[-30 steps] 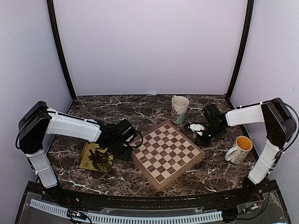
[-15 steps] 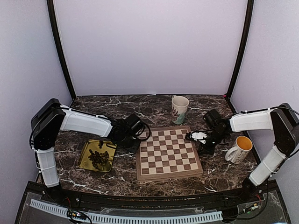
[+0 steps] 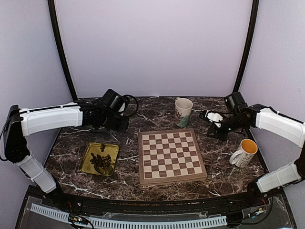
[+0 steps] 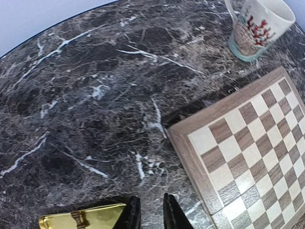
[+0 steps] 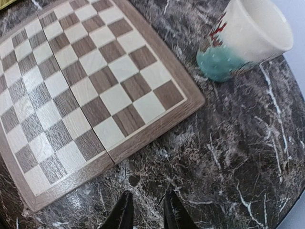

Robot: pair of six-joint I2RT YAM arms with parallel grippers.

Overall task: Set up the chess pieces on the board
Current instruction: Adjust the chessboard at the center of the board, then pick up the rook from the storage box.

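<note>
You see left gripper (image 4: 148,213): fingers narrowly parted, empty, over the desk (image 4: 95,95) | right gripper (image 5: 147,212): fingers slightly spread, empty, near the board's (image 3: 172,156) far right corner | chess pieces (image 3: 100,163): heaped in gold tray (image 3: 86,153), just left of the board

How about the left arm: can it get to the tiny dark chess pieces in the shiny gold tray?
Probably yes. The left gripper hovers close to the shiny gold square tray, on its own side, and nothing covers the tiny dark chess pieces piled inside.
</note>
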